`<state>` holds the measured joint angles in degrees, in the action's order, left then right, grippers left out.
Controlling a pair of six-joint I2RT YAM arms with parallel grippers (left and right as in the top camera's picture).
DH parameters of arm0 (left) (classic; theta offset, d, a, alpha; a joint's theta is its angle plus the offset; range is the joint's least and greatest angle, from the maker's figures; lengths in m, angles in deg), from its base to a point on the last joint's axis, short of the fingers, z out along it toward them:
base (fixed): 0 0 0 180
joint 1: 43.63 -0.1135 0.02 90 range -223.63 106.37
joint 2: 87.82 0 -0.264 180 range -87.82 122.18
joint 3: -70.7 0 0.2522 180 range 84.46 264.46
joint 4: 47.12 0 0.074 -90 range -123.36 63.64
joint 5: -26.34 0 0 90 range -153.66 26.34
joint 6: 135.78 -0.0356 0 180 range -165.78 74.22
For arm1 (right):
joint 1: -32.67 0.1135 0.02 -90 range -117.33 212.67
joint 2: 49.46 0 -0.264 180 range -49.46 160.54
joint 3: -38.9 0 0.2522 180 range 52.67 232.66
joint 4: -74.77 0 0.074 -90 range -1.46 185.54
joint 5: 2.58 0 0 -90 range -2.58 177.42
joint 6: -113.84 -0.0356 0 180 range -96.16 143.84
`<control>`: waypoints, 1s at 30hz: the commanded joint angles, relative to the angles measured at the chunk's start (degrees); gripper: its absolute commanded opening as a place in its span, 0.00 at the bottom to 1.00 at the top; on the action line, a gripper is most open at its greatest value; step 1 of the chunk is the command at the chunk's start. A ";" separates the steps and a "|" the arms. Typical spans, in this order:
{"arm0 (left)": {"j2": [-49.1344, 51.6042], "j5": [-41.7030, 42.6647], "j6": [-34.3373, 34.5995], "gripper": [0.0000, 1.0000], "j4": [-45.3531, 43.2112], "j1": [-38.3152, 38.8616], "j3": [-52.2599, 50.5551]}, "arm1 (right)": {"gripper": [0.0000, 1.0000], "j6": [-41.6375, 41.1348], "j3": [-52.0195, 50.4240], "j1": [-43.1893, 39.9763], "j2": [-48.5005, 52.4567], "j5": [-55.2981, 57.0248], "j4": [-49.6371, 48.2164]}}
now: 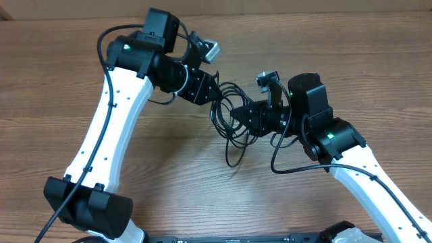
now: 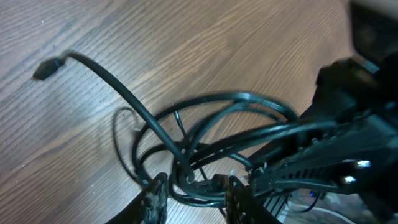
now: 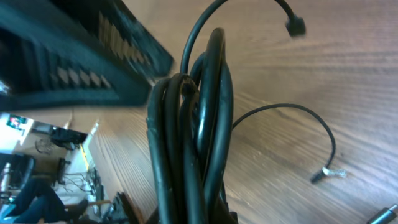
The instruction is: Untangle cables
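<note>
Cables point(image 1: 226, 111) sit bunched mid-counter point(image 1: 351, 47), between both arms. Right tool point(image 1: 243, 116) is clenched on the bundle. Left tool point(image 2: 194, 198) is parted, straddling loose loops. Looks like the pull-apart step. Next, the left needs to close on one strand and draw it clear.

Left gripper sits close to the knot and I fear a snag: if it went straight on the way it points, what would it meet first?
Probably the cables: their loops lie just ahead of the left gripper, though depth is unclear.
</note>
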<state>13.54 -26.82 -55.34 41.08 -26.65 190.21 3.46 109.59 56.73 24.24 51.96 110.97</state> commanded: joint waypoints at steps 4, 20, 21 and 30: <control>-1.40 -5.38 -1.16 0.29 1.42 0.85 1.22 | 0.04 -7.54 0.04 -0.48 0.04 -1.29 -5.79; -1.36 -6.93 -0.70 0.31 -1.49 2.14 1.22 | 0.04 -11.34 0.04 -1.25 0.04 -6.67 -9.11; -1.36 -6.78 -0.70 0.31 -1.46 2.29 1.22 | 0.04 -11.34 0.04 -1.25 0.04 -6.67 -9.09; -1.29 -6.86 -0.70 0.31 -1.66 3.48 1.22 | 0.04 -11.34 0.04 -1.25 0.04 -7.21 -9.11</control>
<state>13.54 -33.94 -55.41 39.74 -23.75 190.21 -7.69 109.59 55.59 24.24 46.21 102.67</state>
